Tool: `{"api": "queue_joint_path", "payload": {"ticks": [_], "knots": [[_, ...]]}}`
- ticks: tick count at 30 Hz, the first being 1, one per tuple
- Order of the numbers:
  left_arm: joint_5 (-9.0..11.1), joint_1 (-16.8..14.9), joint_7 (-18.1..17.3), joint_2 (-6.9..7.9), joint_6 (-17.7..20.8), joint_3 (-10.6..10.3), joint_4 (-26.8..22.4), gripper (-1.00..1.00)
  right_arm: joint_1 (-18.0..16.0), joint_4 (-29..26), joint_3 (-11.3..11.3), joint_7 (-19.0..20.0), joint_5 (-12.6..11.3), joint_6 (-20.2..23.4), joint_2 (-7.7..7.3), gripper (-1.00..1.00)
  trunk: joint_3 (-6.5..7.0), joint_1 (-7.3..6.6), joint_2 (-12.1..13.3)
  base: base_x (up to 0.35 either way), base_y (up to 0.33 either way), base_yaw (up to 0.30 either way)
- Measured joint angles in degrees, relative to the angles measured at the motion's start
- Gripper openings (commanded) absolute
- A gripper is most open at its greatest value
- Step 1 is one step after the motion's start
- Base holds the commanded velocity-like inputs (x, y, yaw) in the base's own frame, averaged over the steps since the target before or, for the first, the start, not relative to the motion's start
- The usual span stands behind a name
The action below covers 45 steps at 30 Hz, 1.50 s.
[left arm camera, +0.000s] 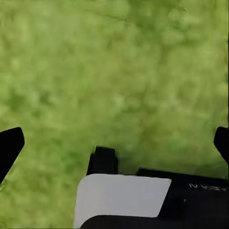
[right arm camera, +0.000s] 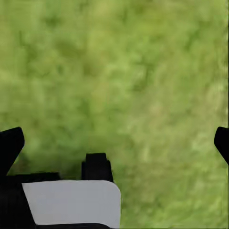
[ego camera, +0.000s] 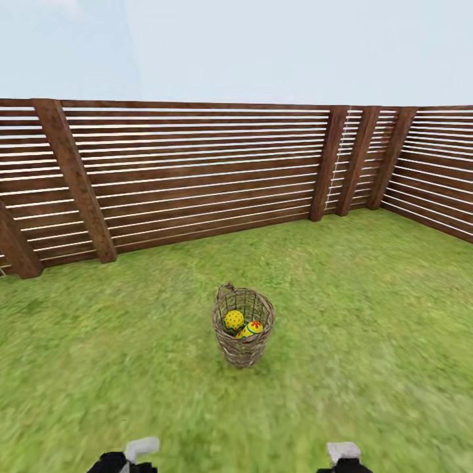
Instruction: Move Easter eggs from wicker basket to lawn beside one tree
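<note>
basket: wicker basket (ego camera: 242, 326) upright on the lawn (ego camera: 368, 315), centre of head frame, slightly below middle
eggs: two Easter eggs (ego camera: 234, 320) showing inside basket, yellow with red dots, touching each other; third can't be made out through the weave
fence: brown slat fence (ego camera: 197, 177) across upper half, corner at upper right, well behind basket
left claw: left claw (left arm camera: 114, 143) wide open, dark fingertips (left arm camera: 9, 145) at both frame edges, nothing held, just grass beneath
right claw: right claw (right arm camera: 114, 143) wide open too, empty, over bare grass
arms: white-black arm parts at bottom edge of head frame, well short of basket
</note>
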Motion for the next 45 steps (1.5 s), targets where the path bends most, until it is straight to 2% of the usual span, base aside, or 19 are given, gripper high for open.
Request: {"api": "queue_joint_path", "payload": {"ticks": [1,4,6,10,11,13,15,21,25,32,37,45], "knots": [[0.01,-4.56,0.01,-0.32,0.19,0.06,-0.6,1.0,-3.58,-0.01,-1.97,-1.06,0.07,0.14,0.0,1.0,0.03,0.0,0.0,0.0,0.0,0.0],[-0.01,-6.37,-0.09,-0.7,0.42,0.18,-4.97,1.0,-7.69,0.0,-8.08,-4.24,0.23,0.69,0.0,1.0,0.03,0.0,0.0,0.0,0.0,0.0],[0.05,-7.12,-0.1,-0.76,0.47,0.34,-10.17,1.0,-11.03,-0.08,-10.02,-5.31,0.32,3.0,0.04,1.0,0.03,-0.01,0.0,0.0,0.0,0.0],[0.06,-7.39,-0.07,-0.82,0.55,0.64,-16.4,1.0,-16.14,-0.35,-10.93,-5.78,0.36,6.07,0.13,1.0,0.03,-0.01,0.0,0.0,0.0,0.0],[0.06,-7.46,-0.07,-0.83,0.57,0.75,-18.5,1.0,-17.97,-0.43,-11.07,-5.8,0.33,7.05,0.73,1.0,0.03,-0.01,0.0,0.0,0.0,0.0],[0.03,-7.49,-0.06,-0.81,0.6,0.98,-21.17,1.0,-19.29,-0.65,-11.16,-5.81,0.31,7.6,1.57,1.0,0.02,-0.01,0.0,0.039,0.0,0.0],[-0.03,-7.5,-0.03,-0.74,0.61,1.17,-23.57,1.0,-19.97,-0.95,-11.18,-5.82,0.35,7.82,2.27,1.0,0.01,-0.02,0.0,0.15,0.022,-0.003],[-0.03,-7.51,-0.05,-0.37,0.61,2.23,-25.69,1.0,-20.41,-1.61,-11.21,-5.82,0.39,7.98,3.07,1.0,0.01,-0.04,0.0,0.27,0.082,-0.173],[-0.02,-7.51,-0.06,-0.4,0.62,3.01,-25.79,1.0,-20.44,-1.71,-11.27,-5.82,0.37,7.99,3.2,1.0,0.03,-0.04,0.0,0.305,0.164,-0.271],[0.03,-7.51,-0.1,-0.37,0.62,3.11,-25.51,1.0,-20.45,-1.7,-11.38,-5.78,0.28,7.93,3.23,1.0,0.22,-0.04,0.0,0.302,0.2,-0.27],[0.07,-7.5,-0.14,-0.73,0.65,3.06,-25.25,1.0,-20.43,-1.65,-12.44,-5.51,0.3,7.91,3.15,1.0,0.26,-0.03,0.0,0.291,0.212,-0.052],[0.0,-7.47,-0.17,-0.79,0.72,3.03,-25.11,1.0,-20.29,-1.69,-12.67,-4.08,0.32,7.88,3.01,1.0,0.26,-0.03,0.0,0.279,0.222,-0.003]]}}
